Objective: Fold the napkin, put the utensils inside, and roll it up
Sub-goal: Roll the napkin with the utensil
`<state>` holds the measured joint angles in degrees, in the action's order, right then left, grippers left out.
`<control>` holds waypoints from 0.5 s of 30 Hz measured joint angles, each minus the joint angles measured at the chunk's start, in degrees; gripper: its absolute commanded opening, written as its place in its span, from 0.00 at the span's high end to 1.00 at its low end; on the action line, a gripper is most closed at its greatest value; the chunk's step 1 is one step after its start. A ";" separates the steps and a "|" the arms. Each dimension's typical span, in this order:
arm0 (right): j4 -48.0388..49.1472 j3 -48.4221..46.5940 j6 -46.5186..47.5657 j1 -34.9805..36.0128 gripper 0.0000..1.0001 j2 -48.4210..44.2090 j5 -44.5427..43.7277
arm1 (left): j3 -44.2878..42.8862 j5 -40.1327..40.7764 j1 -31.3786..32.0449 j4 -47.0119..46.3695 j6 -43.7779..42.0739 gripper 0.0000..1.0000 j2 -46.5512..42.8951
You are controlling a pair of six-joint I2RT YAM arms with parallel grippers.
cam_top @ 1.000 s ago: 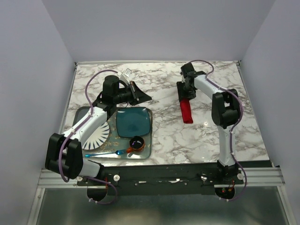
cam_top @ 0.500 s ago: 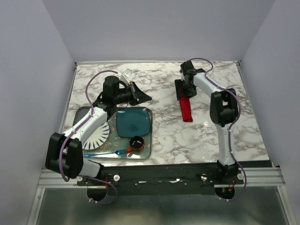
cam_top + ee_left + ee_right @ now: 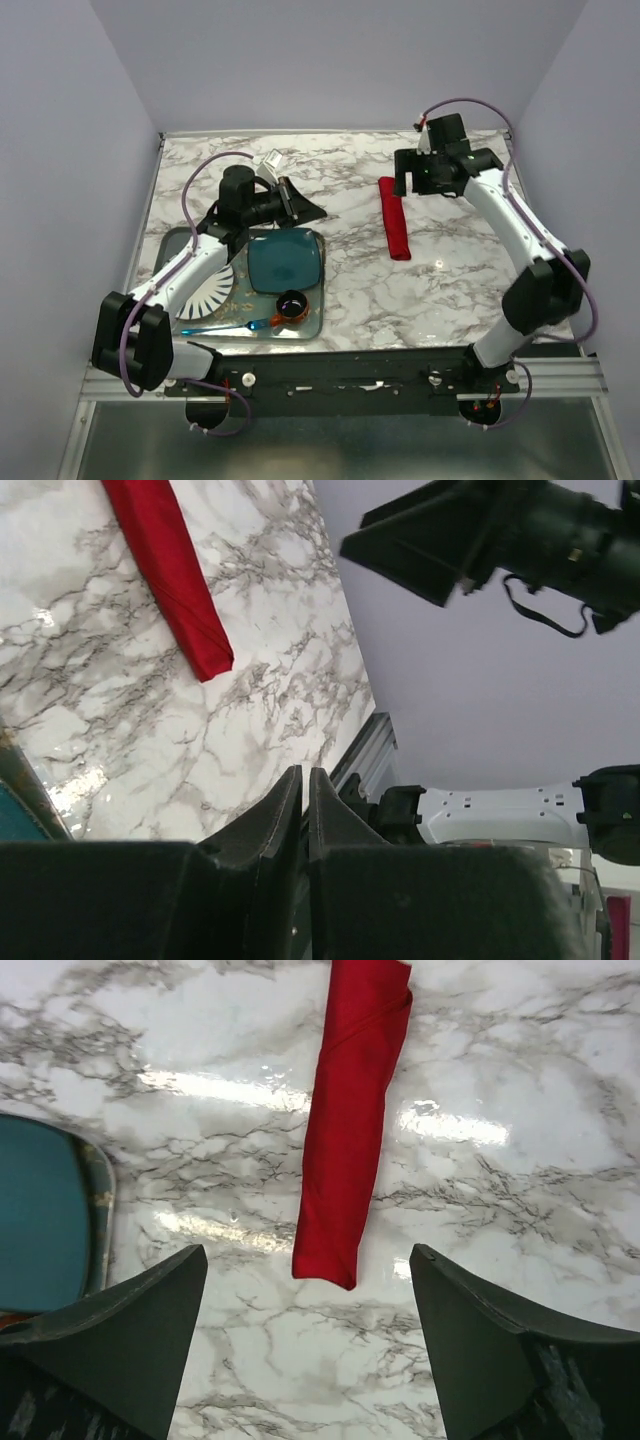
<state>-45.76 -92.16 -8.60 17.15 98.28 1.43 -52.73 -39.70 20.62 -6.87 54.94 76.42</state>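
Note:
The napkin [image 3: 394,218] is a bright red narrow roll lying on the marble table, also seen in the right wrist view [image 3: 350,1130] and the left wrist view [image 3: 165,570]. My right gripper [image 3: 440,175] hovers above and to the right of the roll's far end. It is open wide and empty, and in its own view [image 3: 308,1250] the roll's near end lies between the spread fingers, well below them. My left gripper [image 3: 310,208] is shut on nothing, left of the roll, and points toward it [image 3: 304,772]. The utensils are out of sight in both wrist views.
A metal tray [image 3: 172,240] at the front left holds a teal square plate [image 3: 285,260], a white ribbed plate [image 3: 208,290], a small dark cup [image 3: 291,303] and a translucent blue plastic utensil [image 3: 222,327]. The teal plate's edge [image 3: 40,1220] shows in the right wrist view.
My right gripper has opened wider, risen off the roll's far end and swung to the right. The napkin roll stays in place. The left arm has barely moved.

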 measured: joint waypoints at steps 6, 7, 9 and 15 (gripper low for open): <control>1.64 9.60 0.85 0.00 0.00 -20.98 -0.24 | -0.02 0.00 2.23 -0.07 -0.46 0.54 -1.66; 2.16 11.17 1.09 0.00 0.00 -23.74 -0.37 | -0.15 0.02 2.27 0.24 -0.98 0.42 -2.49; 2.23 14.23 1.38 0.00 0.00 -31.10 -1.16 | -0.85 0.13 2.27 1.46 -1.86 0.14 -4.15; 3.06 19.37 0.74 0.00 0.00 -47.34 -3.61 | -5.99 2.32 2.27 5.73 -6.34 0.01 -9.86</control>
<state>-42.70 -72.79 -7.86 17.15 50.94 -2.17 -58.72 -37.39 22.90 -1.15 48.60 66.57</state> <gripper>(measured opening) 0.998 0.980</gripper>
